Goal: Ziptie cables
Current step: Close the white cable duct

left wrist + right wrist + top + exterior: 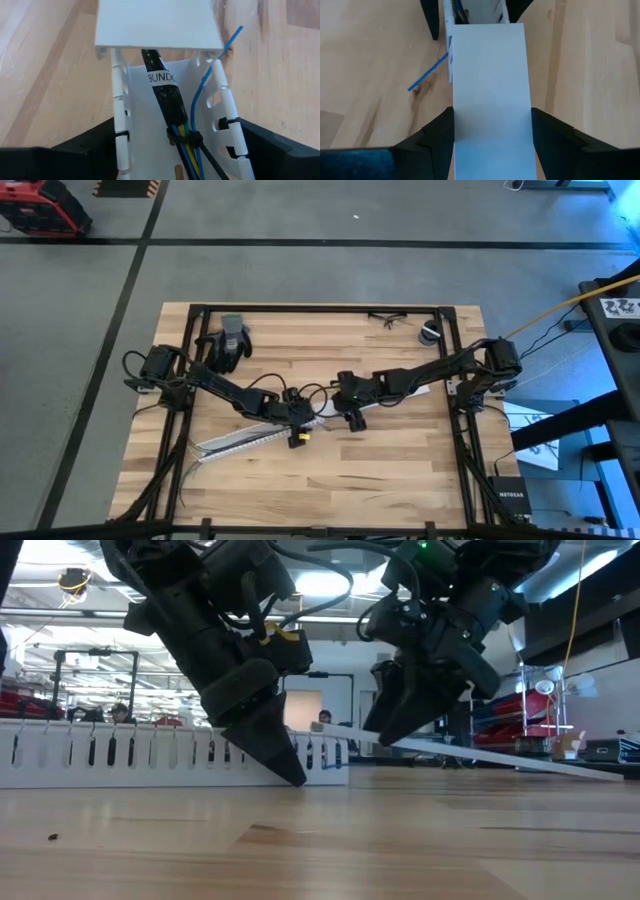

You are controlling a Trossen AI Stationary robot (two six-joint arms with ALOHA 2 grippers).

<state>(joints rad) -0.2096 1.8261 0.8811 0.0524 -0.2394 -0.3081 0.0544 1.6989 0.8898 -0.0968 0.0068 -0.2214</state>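
A long white slotted channel (250, 438) lies flat on the table and also shows in the low view (150, 755). In it lies the cable bundle (167, 95): a black-wrapped stem with a label, opening into yellow, green and blue wires. A black zip tie (192, 137) is around the bundle. One blue wire (220, 60) sticks out past the channel wall. My left gripper (298, 430) is shut on the channel's right end. My right gripper (350, 415) is shut on a flat white cover strip (490, 75) just beyond that end. My left gripper pinches the channel's two slotted side walls (119, 135) between its two fingers, close to the channel's end. The fingers (285, 755) slant down from above and lie across the channel. The channel rests on the table. My right gripper pinches the cover strip's two long edges (452, 135) between its two fingers, lying across the strip and coming from above. The strip is tilted. Its held end is raised at the channel's end, and its other end (600, 773) slopes down to the table on the right.
A black and grey glove (228, 340) lies at the far left of the table. Glasses (388, 318) and a small roll (430, 333) lie at the far right. A black frame (320, 308) runs around the table. Bare wood lies toward the near edge.
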